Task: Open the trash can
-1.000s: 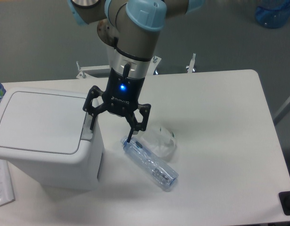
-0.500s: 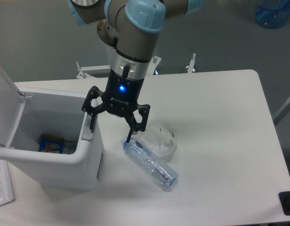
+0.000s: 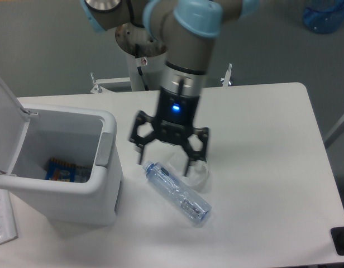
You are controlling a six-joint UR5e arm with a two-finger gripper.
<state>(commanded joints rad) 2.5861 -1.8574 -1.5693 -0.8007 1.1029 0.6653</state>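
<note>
The trash can (image 3: 60,167) stood at the surface's (image 3: 261,145) left edge, lid swung up, a blue packet (image 3: 63,170) inside. The gripper (image 3: 165,157) hung over the bottle (image 3: 177,194), jaws spread and empty.

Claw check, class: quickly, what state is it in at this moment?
Claw: open and holding nothing, hanging above the plastic bottle, off to the side of the trash can, whose lid is up.

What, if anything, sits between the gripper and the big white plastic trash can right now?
Nothing visible. Only bare table separates the open gripper from the large white boxy plastic trash can, whose lid already stands open. The clear plastic bottle lies below the gripper.
</note>
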